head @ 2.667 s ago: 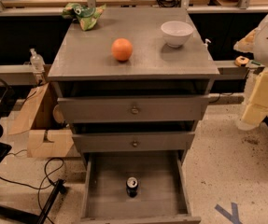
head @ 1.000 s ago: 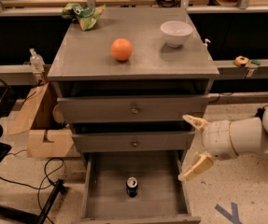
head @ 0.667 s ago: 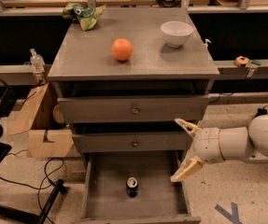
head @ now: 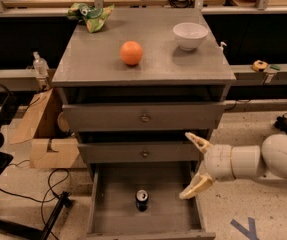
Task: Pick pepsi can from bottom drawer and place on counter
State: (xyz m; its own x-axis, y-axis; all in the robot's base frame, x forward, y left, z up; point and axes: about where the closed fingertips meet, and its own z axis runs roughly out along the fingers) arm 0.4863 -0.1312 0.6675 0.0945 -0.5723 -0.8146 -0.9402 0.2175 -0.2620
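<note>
The robot's pale two-finger gripper [head: 187, 166] hangs at the right front corner of the grey drawer cabinet, level with the gap between the middle drawer and the open one below it. Its cream-coloured tapered fingers [head: 199, 184] are spread wide apart and hold nothing: one points up and left towards the middle grey drawer [head: 133, 153], the other slants down and left over the right wall of the wide, shallow grey bottom drawer [head: 114, 204], which is pulled out.

The small dark blue pepsi can [head: 142, 199] with a silver top stands upright on the drawer floor, below and to the left of the lower finger, apart from it and near the middle of the drawer.

The flat grey matte desk [head: 98, 59] that tops the cabinet lies well above the fingers. On it, a round orange fruit [head: 131, 52] sits up and to the left of them, a white ceramic bowl [head: 190, 35] almost straight above, and a crumpled green bag [head: 89, 13] at the far left corner. The thick white arm [head: 263, 161] extends to the right of the fingers.
</note>
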